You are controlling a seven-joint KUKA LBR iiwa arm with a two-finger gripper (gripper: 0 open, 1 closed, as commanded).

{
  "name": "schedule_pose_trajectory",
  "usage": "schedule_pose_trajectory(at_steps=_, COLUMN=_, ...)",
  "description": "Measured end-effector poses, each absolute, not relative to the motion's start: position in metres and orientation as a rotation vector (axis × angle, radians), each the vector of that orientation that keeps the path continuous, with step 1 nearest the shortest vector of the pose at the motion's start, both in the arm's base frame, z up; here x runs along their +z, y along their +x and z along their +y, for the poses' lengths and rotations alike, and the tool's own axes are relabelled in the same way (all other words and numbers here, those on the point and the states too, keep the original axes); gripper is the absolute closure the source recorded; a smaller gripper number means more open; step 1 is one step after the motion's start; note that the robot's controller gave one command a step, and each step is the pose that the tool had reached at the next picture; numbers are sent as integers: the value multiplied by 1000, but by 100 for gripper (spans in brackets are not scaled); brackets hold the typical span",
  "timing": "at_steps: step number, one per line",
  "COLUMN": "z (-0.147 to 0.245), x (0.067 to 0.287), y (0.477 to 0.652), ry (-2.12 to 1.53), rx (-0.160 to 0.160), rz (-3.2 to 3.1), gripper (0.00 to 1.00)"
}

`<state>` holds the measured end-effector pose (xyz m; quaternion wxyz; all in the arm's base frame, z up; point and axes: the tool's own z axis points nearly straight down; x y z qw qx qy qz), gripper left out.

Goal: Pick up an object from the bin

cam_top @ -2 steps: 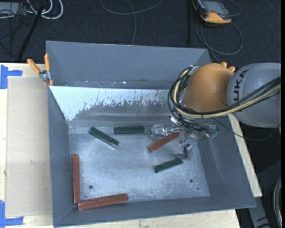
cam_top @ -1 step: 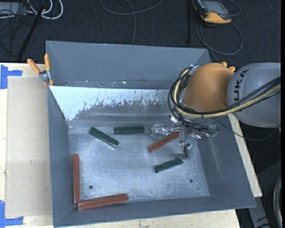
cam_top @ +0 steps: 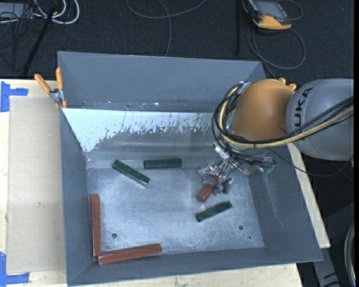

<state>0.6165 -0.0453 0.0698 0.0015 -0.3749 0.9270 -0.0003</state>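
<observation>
Reddish-brown bar (cam_top: 205,192) sits right of the middle of the grey metal bin (cam_top: 167,88), tilted, its upper end caught between the fingers of the gripper (cam_top: 215,181). From where I stand, the fingers look drawn in close on that end, with the bar's lower end pointing down toward the floor. Just in front of it a dark green bar (cam_top: 214,211) lies flat, apart from the fingers. Two more dark green bars (cam_top: 162,163) lie toward the back left, near each other. Two long reddish-brown bars (cam_top: 95,223) form an L in the near-left corner, well apart from the gripper.
</observation>
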Motion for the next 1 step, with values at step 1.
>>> schedule_pose_trajectory(at_steps=1, z=-44, x=121, y=618, ry=-1173, rx=-3, rz=2908, gripper=100)
